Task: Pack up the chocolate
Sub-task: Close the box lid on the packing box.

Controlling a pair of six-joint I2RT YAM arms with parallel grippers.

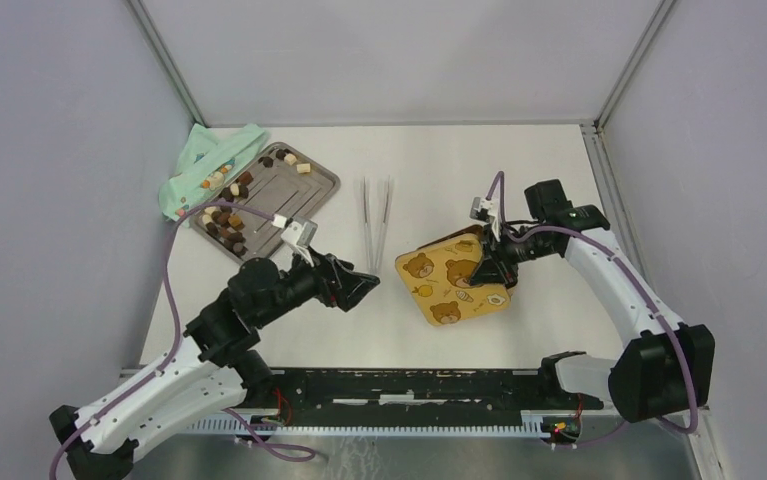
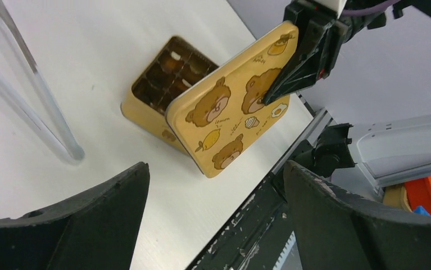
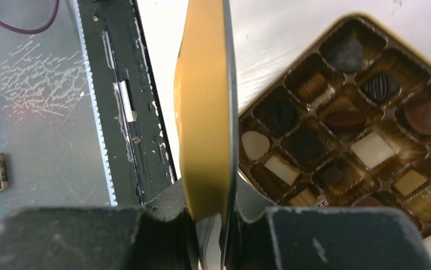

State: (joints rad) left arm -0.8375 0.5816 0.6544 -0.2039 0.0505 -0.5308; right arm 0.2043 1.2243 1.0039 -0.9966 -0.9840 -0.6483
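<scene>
**A:** Where is the chocolate?

**B:** Most of the small dark brown, light brown and cream-white chocolate pieces (image 1: pixel 225 216) lie loose on a shiny metal tray (image 1: pixel 314 185) at the upper left of the top view. The mint-green bag (image 1: pixel 209 150) beside it only has printed pictures on it. More pieces fill the compartments of a gold square tin (image 2: pixel 137 115) at centre right.

**A:** Is the tin covered?

**B:** Partly. A gold lid printed with brown bears (image 1: pixel 439 285) leans tilted over it. In the left wrist view one corner's compartments show uncovered.

**A:** What has hold of the lid?

**B:** The right fingers (image 2: pixel 303 67) are pinched onto its raised edge. The right wrist view shows the lid edge-on between them.

**A:** And the other arm?

**B:** The left fingers (image 2: pixel 89 225) are spread wide and hold nothing. They are over the white surface (image 1: pixel 519 180), left of the tin and apart from it. Clear plastic tongs (image 1: pixel 374 252) lie between tray and tin, at upper centre.
</scene>
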